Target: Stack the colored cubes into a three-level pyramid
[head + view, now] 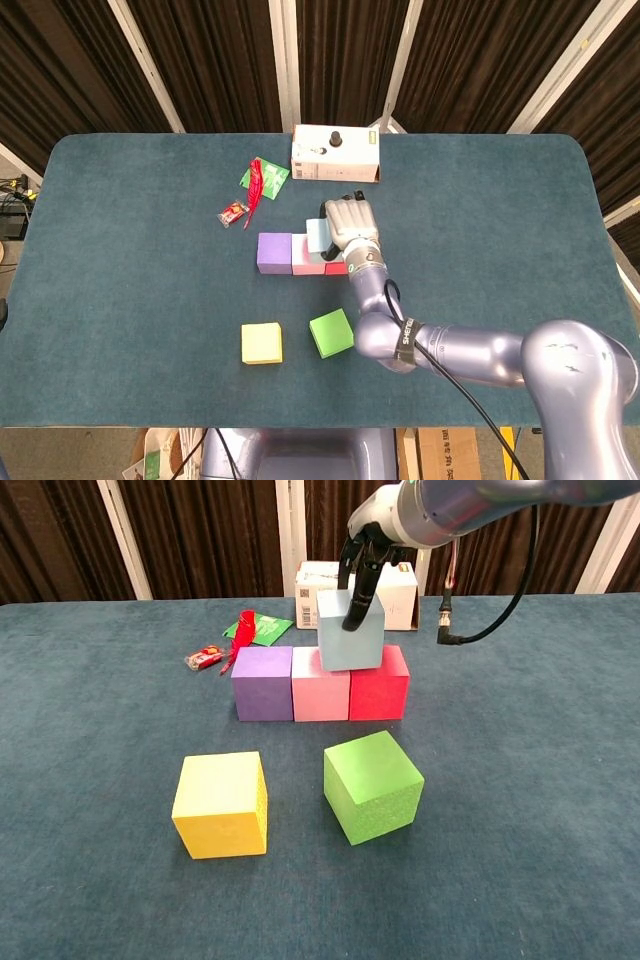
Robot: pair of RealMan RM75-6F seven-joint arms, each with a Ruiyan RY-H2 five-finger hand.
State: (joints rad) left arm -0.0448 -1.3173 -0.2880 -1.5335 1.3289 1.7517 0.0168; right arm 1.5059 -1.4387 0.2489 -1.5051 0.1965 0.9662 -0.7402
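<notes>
Right hand (362,568) clamped on light blue cube (351,630) from above, thumb on its near face, fingers on its far side. Cube pale, matte, foam-like, slightly tilted, low over the seam between pink cube (320,697) and red cube (379,688); contact with them not determinable. Seen from the head view, same hand (349,222) covering only the right part of the blue cube (316,238).

Base row of three, faces touching, near table (540,780) centre: purple cube (262,683) at 9 o'clock end, pink in the middle, red at 3 o'clock end. All square-edged, same size.

Yellow cube (220,804) and green cube (372,785) loose at 6 o'clock of the row, apart from each other; green turned at an angle.

White box (335,153) at 12 o'clock of the row, red and green wrappers (258,180) at 10 o'clock.

Left hand not seen in either view.
</notes>
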